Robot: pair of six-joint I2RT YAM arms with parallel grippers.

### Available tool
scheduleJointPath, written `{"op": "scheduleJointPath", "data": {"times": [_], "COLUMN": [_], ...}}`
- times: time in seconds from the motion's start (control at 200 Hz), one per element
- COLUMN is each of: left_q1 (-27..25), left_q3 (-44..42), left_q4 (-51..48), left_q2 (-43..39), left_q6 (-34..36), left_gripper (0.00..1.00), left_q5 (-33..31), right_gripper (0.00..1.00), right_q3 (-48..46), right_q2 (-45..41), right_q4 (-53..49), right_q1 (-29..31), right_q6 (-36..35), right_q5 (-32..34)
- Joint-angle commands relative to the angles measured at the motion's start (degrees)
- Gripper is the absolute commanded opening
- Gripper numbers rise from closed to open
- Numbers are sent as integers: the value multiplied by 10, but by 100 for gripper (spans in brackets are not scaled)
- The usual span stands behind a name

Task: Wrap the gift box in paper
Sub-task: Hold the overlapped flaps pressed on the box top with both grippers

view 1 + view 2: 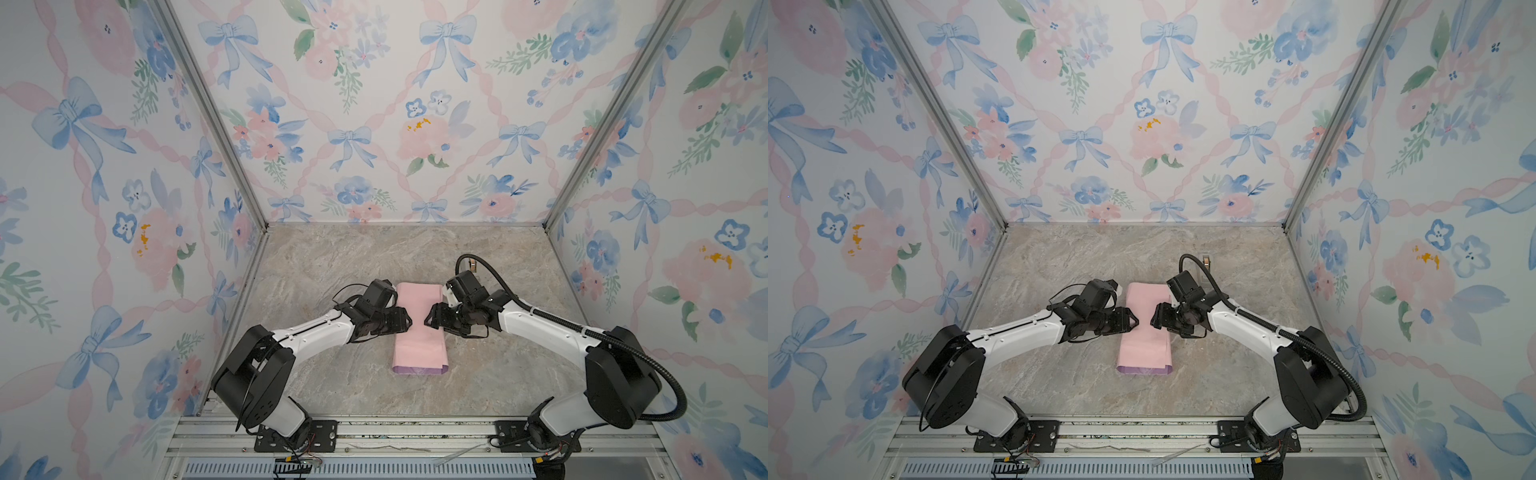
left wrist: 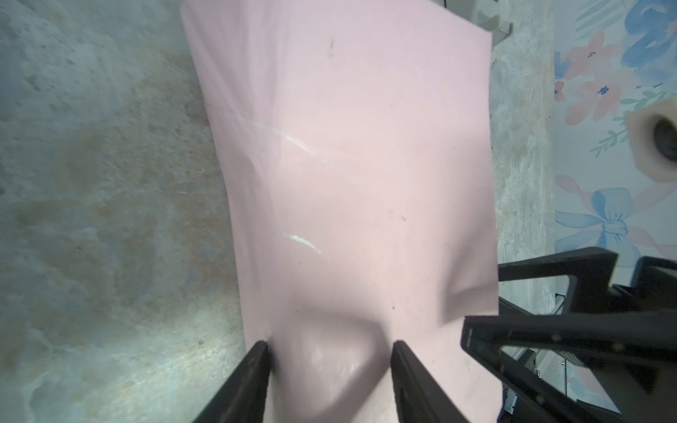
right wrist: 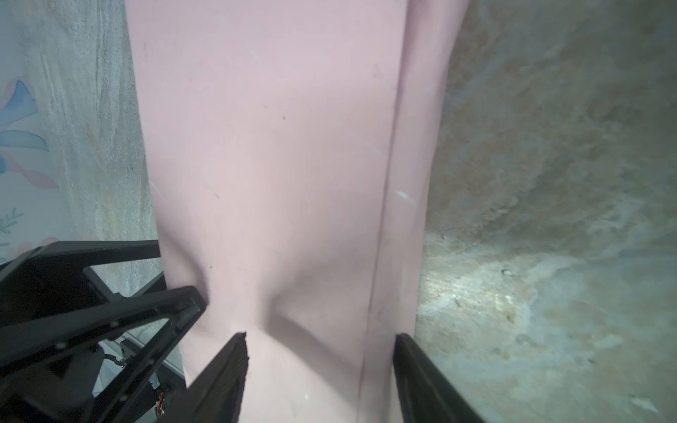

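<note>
The paper (image 1: 419, 332) (image 1: 1144, 336) lies as a long folded band on the marble table, pale pink face up, with a lilac strip at its near end. The gift box is hidden, presumably under the paper. My left gripper (image 1: 409, 322) (image 2: 329, 344) reaches in from the left. Its jaws stand apart with both tips on the paper (image 2: 348, 146), and a soft bulge rises between them. My right gripper (image 1: 427, 320) (image 3: 320, 335) faces it from the right, jaws apart, tips pressed on the paper (image 3: 274, 146), one of them near a lengthwise fold.
A small tape dispenser (image 1: 471, 262) (image 1: 1206, 261) stands behind the right arm, and that arm's camera shows in the left wrist view. Flowered walls close in the table (image 1: 332, 266) on three sides. A metal rail (image 1: 415, 432) runs along the front.
</note>
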Motion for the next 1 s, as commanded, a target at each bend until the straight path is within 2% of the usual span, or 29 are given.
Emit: {"op": "scheduleJointPath", "data": {"times": [0.0,0.095,0.165,0.205,0.33,0.53,0.63,0.75,0.845,0.995], "left_q1": [-3,-4,-4,-4,-4,-4,-4,-4,-3,6], "left_q3": [-4,-6,-7,-10,-15,-17,-17,-19,-19,-26], "left_q4": [11,12,11,12,12,12,12,11,11,11], "left_q2": [-16,-16,-17,-18,-17,-18,-19,-21,-26,-39], "left_q6": [-14,-16,-16,-16,-16,-15,-14,-14,-13,-11], "left_gripper": [56,56,56,56,55,54,54,54,54,55], "left_q5": [-6,-6,-10,-13,-15,-19,-20,-20,-23,-28], "right_gripper": [61,54,53,56,72,74,68,52,44,39], "right_q3": [16,23,27,31,35,50,59,62,58,54], "right_q2": [11,13,11,9,-3,12,31,46,48,54], "right_q4": [4,0,-9,-20,-49,-57,-54,-57,-53,-49], "right_q1": [8,10,10,8,-4,-15,-14,-11,-8,-2], "right_q6": [8,8,5,0,-14,-32,-37,-42,-41,-40], "right_q5": [0,3,5,9,23,16,14,20,25,31]}}
